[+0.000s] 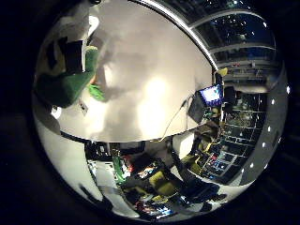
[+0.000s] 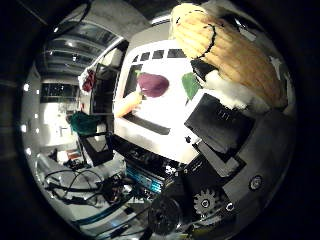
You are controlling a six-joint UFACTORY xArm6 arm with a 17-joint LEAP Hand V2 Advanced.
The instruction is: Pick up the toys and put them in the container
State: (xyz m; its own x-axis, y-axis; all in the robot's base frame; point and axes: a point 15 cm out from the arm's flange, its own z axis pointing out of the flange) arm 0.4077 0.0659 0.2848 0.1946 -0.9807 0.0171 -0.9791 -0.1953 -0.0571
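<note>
I'm gripping a plush corn toy point(image 2: 227, 50) w/ my hand point(image 2: 220, 125), fingers curled round it, upper right of thumb-side view. Purple toy point(image 2: 153, 84) and orange one point(image 2: 128, 103) are lying in the white container point(image 2: 150, 125), centre frame. Corn's not in yet.

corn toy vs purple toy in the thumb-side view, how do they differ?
The corn toy is yellow with ribbed stitching, fills much of the view and lies against the robot hand; its green leaf shows beside the fingers. The purple toy is smooth, looks far smaller and lies in the white container, apart from the robot hand. Both look like soft plush vegetables.
</note>
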